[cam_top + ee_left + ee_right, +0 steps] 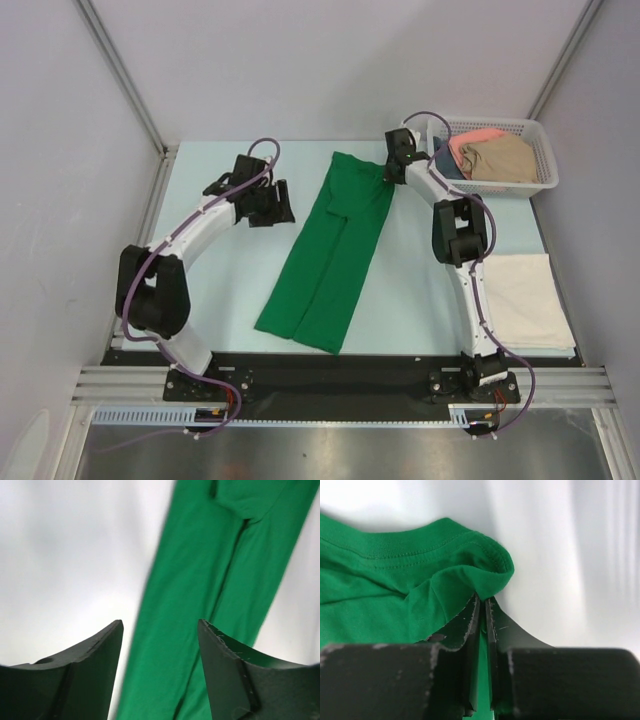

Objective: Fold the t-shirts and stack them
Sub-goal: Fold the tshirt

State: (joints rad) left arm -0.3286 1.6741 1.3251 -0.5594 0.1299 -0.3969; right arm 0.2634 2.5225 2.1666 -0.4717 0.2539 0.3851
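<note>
A bright green t-shirt (pixel 335 250) lies folded into a long narrow strip down the middle of the table. My right gripper (pixel 483 599) is shut on its far right corner, green cloth (pixel 420 580) pinched between the jaws; in the top view that gripper (pixel 392 165) sits at the strip's upper right end. My left gripper (pixel 272 205) hangs open beside the strip's left edge, nothing between its fingers (pixel 100 655), with the green t-shirt (pixel 210 605) below and ahead of it. A cream-white t-shirt (pixel 528 300) lies folded at the right. Salmon-pink and tan t-shirts (pixel 495 155) fill the basket.
A white plastic mesh basket (pixel 545 150) stands at the back right corner, close behind my right arm. Grey walls enclose the table on the left, back and right.
</note>
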